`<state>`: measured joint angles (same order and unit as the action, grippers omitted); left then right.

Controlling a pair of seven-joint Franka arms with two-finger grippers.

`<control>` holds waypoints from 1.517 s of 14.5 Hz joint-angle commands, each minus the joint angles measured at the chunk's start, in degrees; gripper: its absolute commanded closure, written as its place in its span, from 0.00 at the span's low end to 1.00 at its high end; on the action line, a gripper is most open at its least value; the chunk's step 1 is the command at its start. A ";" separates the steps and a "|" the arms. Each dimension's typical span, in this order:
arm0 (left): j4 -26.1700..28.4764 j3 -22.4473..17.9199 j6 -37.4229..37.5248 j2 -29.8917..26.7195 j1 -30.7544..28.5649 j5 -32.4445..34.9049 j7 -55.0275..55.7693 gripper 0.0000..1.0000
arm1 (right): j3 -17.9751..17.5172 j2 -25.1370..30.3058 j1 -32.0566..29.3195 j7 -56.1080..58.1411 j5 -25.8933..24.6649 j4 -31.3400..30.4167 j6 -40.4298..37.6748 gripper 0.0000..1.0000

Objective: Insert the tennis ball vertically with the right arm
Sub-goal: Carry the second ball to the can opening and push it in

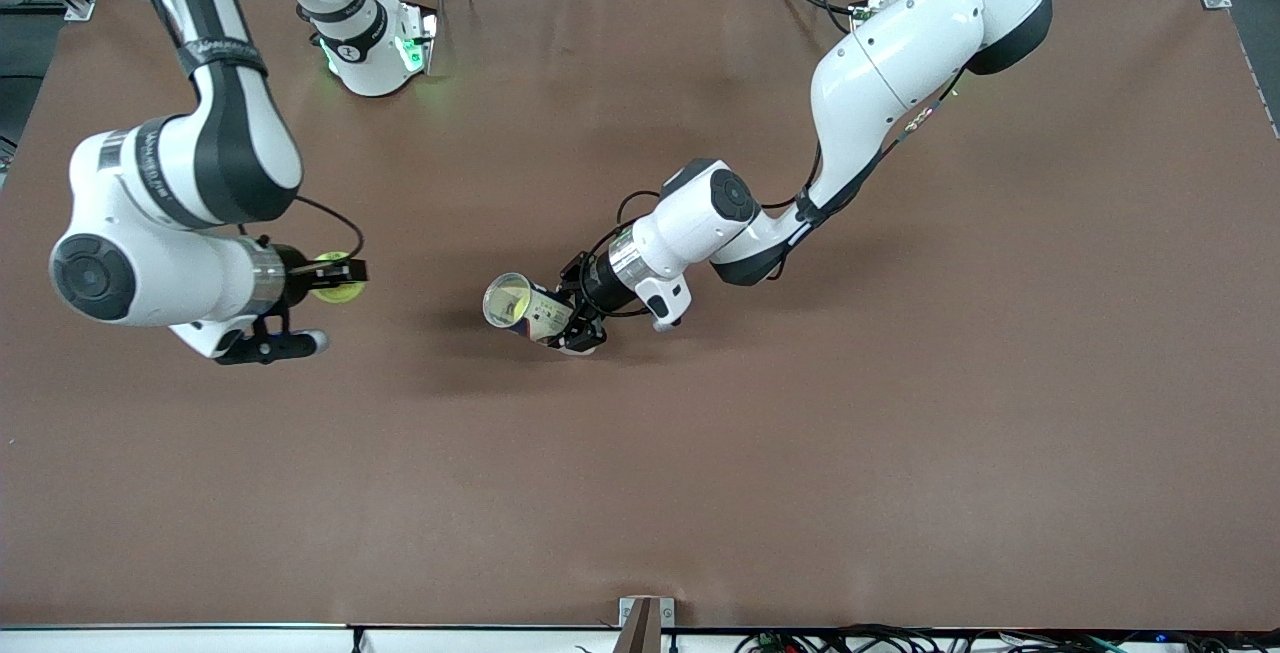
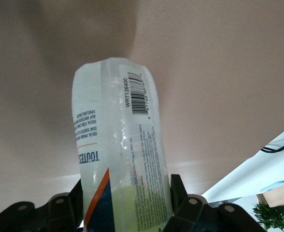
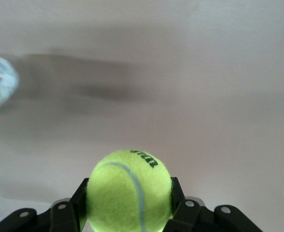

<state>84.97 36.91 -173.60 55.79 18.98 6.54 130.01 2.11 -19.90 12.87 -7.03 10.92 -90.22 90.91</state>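
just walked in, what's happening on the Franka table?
Two-arm ball insertion, mid-way. The right gripper is shut on a tennis ball, held up over the table's right-arm end. The left gripper is shut on a clear ball tube over the middle of the table, tilted with its open mouth toward the right arm. The ball is not in the tube yet; a gap separates them.
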 commanded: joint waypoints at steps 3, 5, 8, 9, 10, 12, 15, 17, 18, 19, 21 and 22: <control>0.19 0.26 -0.07 -0.33 0.36 -1.44 0.15 0.30 | 0.43 -0.93 4.96 -12.81 6.82 3.99 -0.73 0.58; 0.02 0.26 -0.07 -0.24 0.36 -1.44 0.15 0.29 | 0.43 -1.10 6.55 -17.47 9.28 5.31 -0.38 0.58; 0.02 0.18 -0.07 -0.16 0.53 -1.44 0.15 0.29 | 0.43 -1.19 7.35 -21.35 14.02 6.11 2.95 0.58; 0.02 0.18 -0.07 -0.16 0.53 -1.44 0.24 0.29 | 0.43 -1.19 7.78 -21.97 15.08 6.11 4.18 0.58; 0.02 0.18 -0.07 -0.16 0.53 -1.44 0.24 0.29 | 0.43 -1.36 8.14 -22.24 15.35 6.20 4.89 0.58; 0.02 0.18 -0.07 -0.16 0.53 -1.44 0.24 0.28 | 0.52 -1.72 9.19 -22.24 15.27 7.07 8.22 0.58; -0.07 0.09 -0.16 -0.16 0.88 -1.53 0.24 0.28 | 0.52 -2.07 9.81 -21.71 14.83 7.17 12.27 0.58; -0.07 0.00 -0.16 -0.16 0.80 -1.53 0.41 0.28 | 0.52 -2.59 10.60 -21.71 14.48 7.08 12.89 0.58; -0.07 0.00 -0.16 -0.16 0.88 -1.44 0.68 0.27 | 0.52 -2.77 10.69 -21.71 14.48 7.08 12.89 0.58; -0.24 0.00 -0.16 -0.16 0.88 -1.53 0.77 0.26 | 0.61 -3.21 11.04 -21.71 14.22 6.90 12.98 0.58; -0.42 -0.09 -0.16 -0.07 0.88 -1.53 0.85 0.26 | 0.61 -3.82 11.04 -21.80 13.95 6.64 12.72 0.58; -0.42 -0.09 -0.16 -0.07 0.88 -1.53 0.85 0.26 | 0.61 -4.00 11.13 -21.89 13.43 6.46 12.63 0.58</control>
<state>85.16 36.90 -173.61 55.79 19.42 6.48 130.59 2.13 -23.15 23.35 -28.17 24.83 -84.34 103.74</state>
